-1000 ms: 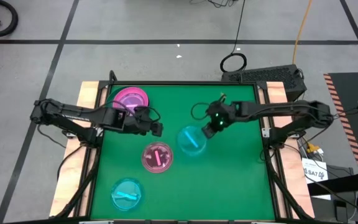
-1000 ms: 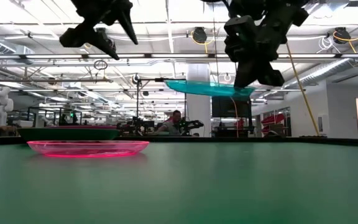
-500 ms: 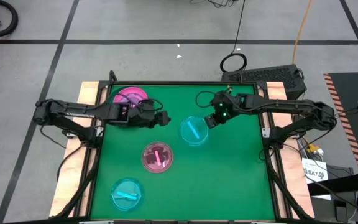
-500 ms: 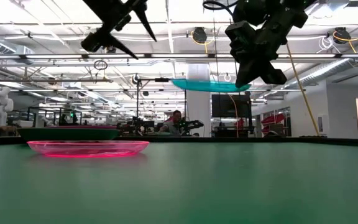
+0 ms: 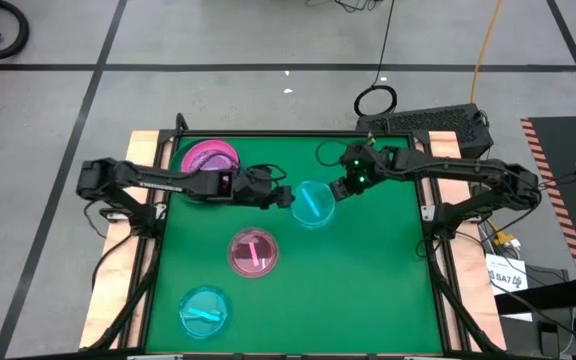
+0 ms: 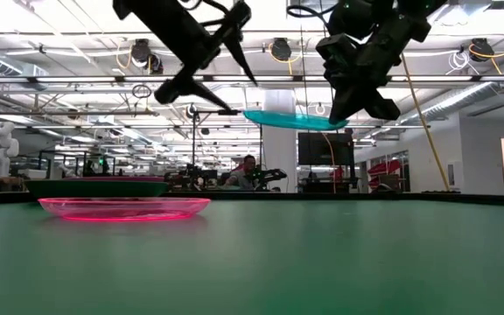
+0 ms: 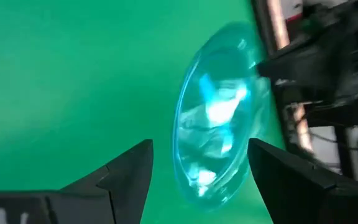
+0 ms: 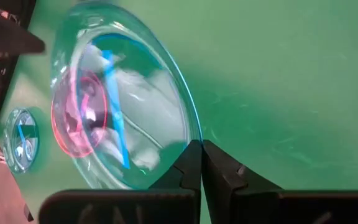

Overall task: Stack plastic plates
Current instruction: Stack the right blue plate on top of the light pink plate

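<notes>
Above the middle of the green counter (image 5: 368,290), my right end effector (image 5: 336,191) is clamped on the rim of a cyan plate (image 5: 313,204), holding it level in the air. My left end effector (image 5: 286,197), fingers apart, sits just beside the plate's opposite edge. This looks like a handover. Next I judge the left must close on that rim before the right lets go, then carry it toward the magenta plate (image 5: 209,158).

We see a grey floor (image 5: 268,40) crossed by dark tape lines around the green table (image 5: 368,290), and behind it a hall under bright ceiling lights (image 6: 261,17)
</notes>
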Robot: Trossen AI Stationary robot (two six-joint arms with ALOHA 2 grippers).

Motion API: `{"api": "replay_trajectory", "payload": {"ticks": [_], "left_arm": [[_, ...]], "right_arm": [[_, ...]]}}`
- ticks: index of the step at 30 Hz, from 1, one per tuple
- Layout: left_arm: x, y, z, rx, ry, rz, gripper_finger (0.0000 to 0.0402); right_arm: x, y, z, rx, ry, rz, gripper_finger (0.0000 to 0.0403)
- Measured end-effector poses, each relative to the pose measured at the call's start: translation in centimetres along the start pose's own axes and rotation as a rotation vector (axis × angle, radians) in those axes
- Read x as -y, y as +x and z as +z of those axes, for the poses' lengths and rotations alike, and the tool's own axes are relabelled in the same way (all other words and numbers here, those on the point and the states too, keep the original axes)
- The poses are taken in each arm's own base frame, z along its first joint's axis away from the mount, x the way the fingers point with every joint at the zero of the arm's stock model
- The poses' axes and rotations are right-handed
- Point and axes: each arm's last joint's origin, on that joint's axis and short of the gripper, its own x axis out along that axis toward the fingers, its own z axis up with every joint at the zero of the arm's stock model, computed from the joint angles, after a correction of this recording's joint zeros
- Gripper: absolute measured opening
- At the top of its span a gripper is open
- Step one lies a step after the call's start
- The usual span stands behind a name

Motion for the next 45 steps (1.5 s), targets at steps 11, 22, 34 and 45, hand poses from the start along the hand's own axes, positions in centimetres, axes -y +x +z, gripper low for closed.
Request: {"api": "replay_trajectory", "payload": {"ticks": [11, 22, 34, 45], "left_arm": [[-0.1, 2.7, -0.6, -0.03, 0.007, -0.03, 0.0256], [-0.2, 2.7, -0.6, -0.027, 0.02, -0.015, 0.0134], [-0.5, 2.7, -0.6, -0.024, 0.067, 0.014, 0.0023], [-0.7, 2.8, 0.0, -0.055, 0.098, 0.003, 0.0004]], "right_arm": [[0.5, -0.2, 0.5, 0.0, 0.014, 0.011, 0.0], [0.9, -0.3, 0.9, 0.012, 0.027, 0.002, 0.0], [0.9, -0.3, 1.0, 0.028, 0.037, 0.009, 0.0009], [1.0, -0.7, 0.8, 0.017, 0.102, -0.011, 0.0093]]}}
